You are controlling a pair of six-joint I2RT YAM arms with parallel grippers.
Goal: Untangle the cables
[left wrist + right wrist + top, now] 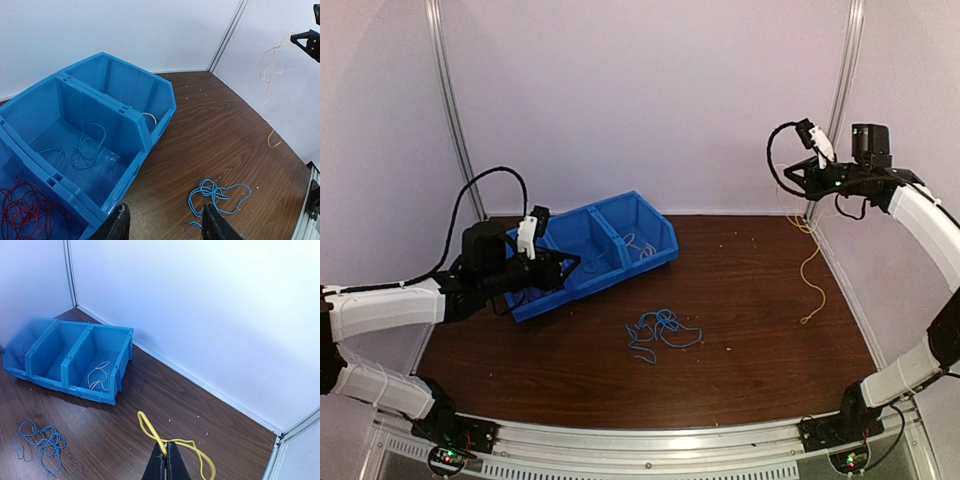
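Right gripper [165,452] clamped on the yellow cable [148,429], held high, with the cable hanging down to the bench [750,300]. Left gripper [167,222] open beside the blue bin [125,112] — red cable [25,212] in its end compartment, blue cable [215,192] loose on the bench.

Glossy blue plastic bin [125,85], dark wood-grain table [215,125], cables [212,191] seemingly smooth plastic-coated

Blue three-compartment bin [610,281] on brown table [750,300]
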